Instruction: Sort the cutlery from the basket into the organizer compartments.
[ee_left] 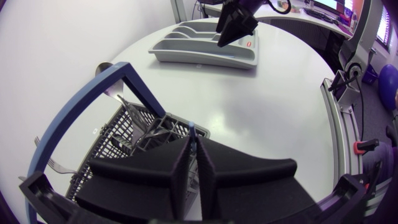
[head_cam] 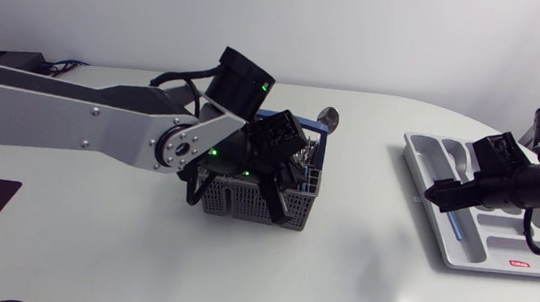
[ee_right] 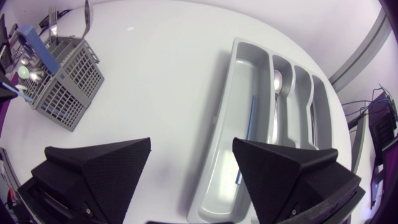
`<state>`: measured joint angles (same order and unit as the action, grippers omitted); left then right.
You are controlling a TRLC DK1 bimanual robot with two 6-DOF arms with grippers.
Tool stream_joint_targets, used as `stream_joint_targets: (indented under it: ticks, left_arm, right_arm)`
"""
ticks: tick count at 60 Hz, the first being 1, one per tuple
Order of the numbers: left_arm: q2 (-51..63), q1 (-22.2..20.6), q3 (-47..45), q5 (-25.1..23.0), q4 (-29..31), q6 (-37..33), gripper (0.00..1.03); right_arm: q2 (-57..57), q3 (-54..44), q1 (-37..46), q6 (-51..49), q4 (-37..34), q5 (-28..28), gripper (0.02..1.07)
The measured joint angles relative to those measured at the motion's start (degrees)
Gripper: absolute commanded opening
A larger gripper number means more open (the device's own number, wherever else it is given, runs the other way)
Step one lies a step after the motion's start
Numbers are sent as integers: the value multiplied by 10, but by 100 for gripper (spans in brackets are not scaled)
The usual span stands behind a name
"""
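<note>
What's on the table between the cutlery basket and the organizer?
Nothing: bare white table between basket and organizer, clearest in the head view.

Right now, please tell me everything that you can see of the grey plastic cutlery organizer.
The light grey plastic organizer tray lies flat on the white table, under my open right tool. It has several long compartments side by side. A thin blue-handled piece lies in the widest one, a silver spoon in the next.

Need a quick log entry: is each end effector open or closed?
Left end effector: closed on a thin blue-tipped utensil over the basket.
Right end effector: open, empty, above the organizer.
</note>
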<state>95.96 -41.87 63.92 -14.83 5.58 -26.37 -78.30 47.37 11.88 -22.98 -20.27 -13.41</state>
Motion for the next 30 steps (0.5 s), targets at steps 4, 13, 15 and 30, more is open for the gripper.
stream_joint_targets:
  ticks: [4, 13, 15, 30]
  left_arm:
    - [-11, 2, 1, -3, 11, 4, 8]
    - [-40, 2, 9, -7, 29, 9, 8]
    - [-46, 3, 13, -9, 35, 9, 8]
    - [-105, 19, 53, -28, 95, 26, 8]
  right_arm:
    - [25, -8, -12, -2, 0, 0, 97]
    - [64, -21, -39, -2, 0, -2, 97]
    - [73, -26, -46, -2, 0, -5, 97]
    - [171, -44, -109, -13, -14, -66, 97]
